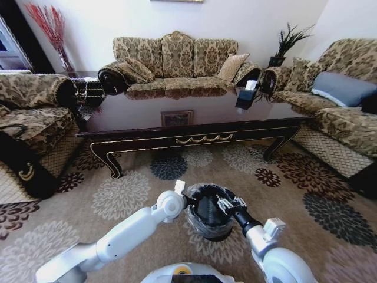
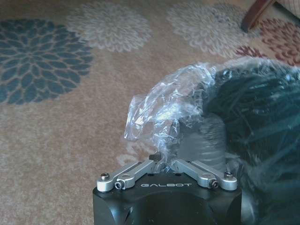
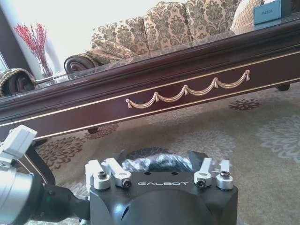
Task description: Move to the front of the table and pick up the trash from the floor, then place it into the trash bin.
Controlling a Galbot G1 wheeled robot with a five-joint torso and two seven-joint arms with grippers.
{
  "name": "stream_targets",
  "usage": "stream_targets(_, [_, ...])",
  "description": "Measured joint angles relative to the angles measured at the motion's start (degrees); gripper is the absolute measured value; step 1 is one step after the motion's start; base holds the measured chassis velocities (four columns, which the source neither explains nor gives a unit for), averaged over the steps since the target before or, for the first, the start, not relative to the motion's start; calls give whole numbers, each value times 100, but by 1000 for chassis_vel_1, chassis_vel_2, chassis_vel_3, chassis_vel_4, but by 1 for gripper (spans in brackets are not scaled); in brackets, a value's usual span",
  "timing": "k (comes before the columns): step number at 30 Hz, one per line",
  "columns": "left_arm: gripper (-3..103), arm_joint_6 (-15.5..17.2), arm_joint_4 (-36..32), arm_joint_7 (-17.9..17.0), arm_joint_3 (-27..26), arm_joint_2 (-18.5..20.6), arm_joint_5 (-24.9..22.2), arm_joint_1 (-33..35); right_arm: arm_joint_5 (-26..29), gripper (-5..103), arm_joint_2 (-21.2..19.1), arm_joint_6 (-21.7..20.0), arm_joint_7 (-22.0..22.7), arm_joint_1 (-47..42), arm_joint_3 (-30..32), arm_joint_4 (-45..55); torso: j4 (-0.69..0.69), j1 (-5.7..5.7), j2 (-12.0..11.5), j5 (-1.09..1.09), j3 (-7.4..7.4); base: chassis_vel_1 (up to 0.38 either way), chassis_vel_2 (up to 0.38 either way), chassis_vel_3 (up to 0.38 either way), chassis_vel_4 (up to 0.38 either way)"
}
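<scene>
Head view: sofas ring the table (image 1: 194, 121) on the flowered floor (image 1: 118, 194); the trash bin (image 1: 207, 213) stands between both grippers. Left wrist view: the left gripper (image 2: 164, 161) pinches the bin's bag. Right wrist view: the right gripper (image 3: 159, 171) is spread around the rim.

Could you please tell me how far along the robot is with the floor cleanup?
The robot already faces the table. In hand: both pincers are at the trash bin, the left pincer closed on its plastic liner, the right pincer open at the rim. No trash is visible on the floor; whether any is binned cannot be told.
</scene>
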Motion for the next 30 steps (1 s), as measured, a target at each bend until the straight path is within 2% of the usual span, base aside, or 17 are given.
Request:
stream_targets(1, [0, 0, 0, 0, 0, 0, 0, 0, 0, 73, 0, 0, 0, 0, 0, 0, 0, 0, 0, 0, 0, 0, 0, 0, 0])
stream_targets(4, [0, -1, -37, 2, -188, 147, 11, 124, -16, 88, 56, 1, -23, 21, 7, -7, 0, 0, 0, 0, 0, 0, 0, 0, 0])
stream_targets(5, [0, -1, -37, 2, -188, 147, 11, 124, -16, 88, 56, 1, -23, 21, 7, -7, 0, 0, 0, 0, 0, 0, 0, 0, 0])
stream_targets(7, [0, 1, -57, 18, -431, 244, 30, 294, -1, 97, 159, 13, -28, 40, 108, 0, 0, 0, 0, 0, 0, 0, 0, 0, 0])
stream_targets(11, [0, -1, -101, 23, -873, 401, 164, 581, 126, 100, 351, 28, -17, 69, 442, 3, 0, 0, 0, -1, 0, 0, 0, 0, 0])
stream_targets(15, [0, 0, -174, 16, -1469, 732, 254, 926, 449, 100, 441, 38, 63, 187, 913, -108, 0, 0, 0, 0, 0, 0, 0, 0, 0])
stream_targets(16, [0, 0, -174, 16, -1469, 732, 254, 926, 449, 100, 441, 38, 63, 187, 913, -108, 0, 0, 0, 0, 0, 0, 0, 0, 0])
stream_targets(20, [0, -3, -144, 31, -2135, 934, 264, 1450, 449, 100, 485, 42, 81, 116, 994, -158, 1, 0, 0, -1, 0, 0, 0, 0, 0])
stream_targets(26, [-1, -2, -237, 48, -2485, 1000, 247, 1858, 211, 100, 572, 53, 96, 11, 834, -220, 0, 0, 0, -2, 0, 0, 0, 0, 0])
stream_targets(29, [15, -5, -278, 47, -2604, 980, 308, 2056, 135, 100, 588, 56, 114, -32, 768, -243, 1, 0, 0, 2, 0, 0, 0, 0, 0])
stream_targets(30, [15, -5, -293, 48, -2620, 971, 335, 2105, 129, 100, 588, 58, 114, -40, 767, -242, 0, 0, 0, 1, -1, 0, 0, 0, 0])
